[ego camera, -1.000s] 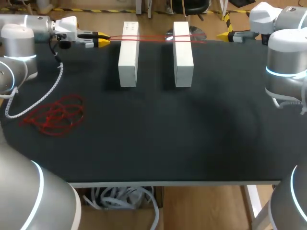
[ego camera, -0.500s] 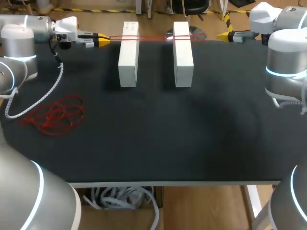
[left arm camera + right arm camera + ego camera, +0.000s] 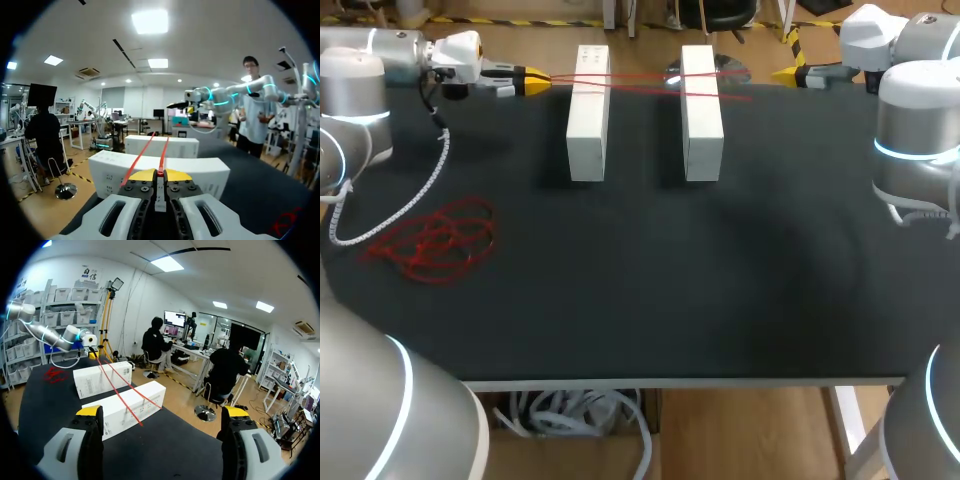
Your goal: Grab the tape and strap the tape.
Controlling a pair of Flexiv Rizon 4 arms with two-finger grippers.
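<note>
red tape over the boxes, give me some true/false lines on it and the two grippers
1. The left gripper is shut on the red tape. True.
2. The right gripper holds the tape's far end. False: it is open with nothing between its fingers, and the tape's ends lie loose just past the right white box.
3. The tape runs over the tops of both the left white box and the right one. True.
4. The two boxes are stacked one on the other. False: they stand side by side on the table, apart.
5. A loose red heap lies on the table near the left arm. True.
</note>
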